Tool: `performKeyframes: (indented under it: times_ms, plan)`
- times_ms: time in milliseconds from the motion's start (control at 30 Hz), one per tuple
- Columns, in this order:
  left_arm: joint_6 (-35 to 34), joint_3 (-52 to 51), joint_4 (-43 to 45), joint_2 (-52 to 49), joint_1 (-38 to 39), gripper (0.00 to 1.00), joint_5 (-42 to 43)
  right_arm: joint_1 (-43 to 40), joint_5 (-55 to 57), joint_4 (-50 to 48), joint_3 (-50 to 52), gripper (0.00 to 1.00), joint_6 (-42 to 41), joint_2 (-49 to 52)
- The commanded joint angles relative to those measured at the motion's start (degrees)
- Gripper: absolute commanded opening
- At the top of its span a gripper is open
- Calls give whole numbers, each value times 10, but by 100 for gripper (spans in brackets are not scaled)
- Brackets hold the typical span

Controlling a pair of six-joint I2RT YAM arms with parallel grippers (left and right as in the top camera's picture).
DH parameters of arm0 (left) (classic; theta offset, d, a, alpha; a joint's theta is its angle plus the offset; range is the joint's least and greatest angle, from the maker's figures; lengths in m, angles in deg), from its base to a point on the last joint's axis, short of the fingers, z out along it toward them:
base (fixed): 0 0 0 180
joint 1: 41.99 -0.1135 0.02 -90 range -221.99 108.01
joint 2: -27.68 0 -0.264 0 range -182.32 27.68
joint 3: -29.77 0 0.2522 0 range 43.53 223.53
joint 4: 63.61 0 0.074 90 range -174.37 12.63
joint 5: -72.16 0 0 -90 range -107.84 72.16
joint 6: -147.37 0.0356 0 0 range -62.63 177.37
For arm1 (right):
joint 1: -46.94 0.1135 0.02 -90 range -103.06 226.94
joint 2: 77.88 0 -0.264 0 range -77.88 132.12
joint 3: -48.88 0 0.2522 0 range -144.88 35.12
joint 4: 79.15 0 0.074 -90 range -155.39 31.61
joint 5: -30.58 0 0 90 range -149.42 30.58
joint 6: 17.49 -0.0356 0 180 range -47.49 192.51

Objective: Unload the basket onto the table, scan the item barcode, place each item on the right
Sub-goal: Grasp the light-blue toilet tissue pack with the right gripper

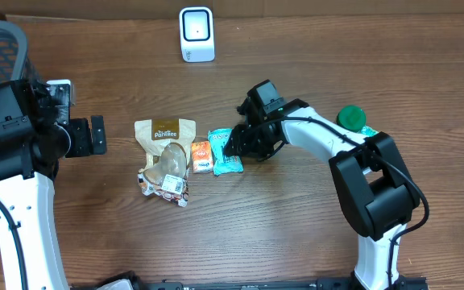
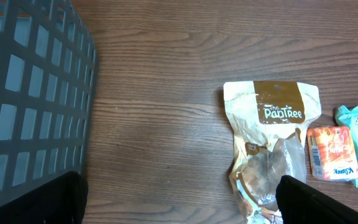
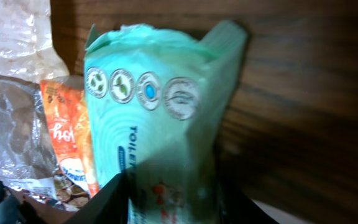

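Note:
A teal tissue packet (image 1: 225,151) lies on the wooden table beside a small orange packet (image 1: 200,156) and a tan PanTree pouch (image 1: 165,141). My right gripper (image 1: 234,145) is down over the teal packet's right end. In the right wrist view the teal packet (image 3: 148,124) fills the gap of the right gripper (image 3: 169,186), both fingers press its sides, and its top edge bulges up. No barcode shows on it. The white scanner (image 1: 196,34) stands at the table's back edge. My left gripper (image 1: 95,135) hangs open left of the pouch, holding nothing.
A dark mesh basket (image 2: 30,93) stands at the far left. The lower part of the pouch is crinkly clear plastic. A green round object (image 1: 350,118) sits behind my right arm. The pouch (image 2: 272,124) and orange packet (image 2: 332,152) show in the left wrist view.

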Motion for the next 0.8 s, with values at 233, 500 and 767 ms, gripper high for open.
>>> performKeyframes:
  times_ms: [233, 500, 767]
  plan:
    - [-9, 6, 0, 1, 0, 99, -2, -1, -1, -4, 2, 4, -3, 5]
    - [-9, 6, 0, 1, 0, 99, -2, -7, 11, 13, -18, 4, 36, -54]
    - [-9, 6, 0, 1, 0, 99, -2, -10, 162, 91, -34, 4, 35, -164]
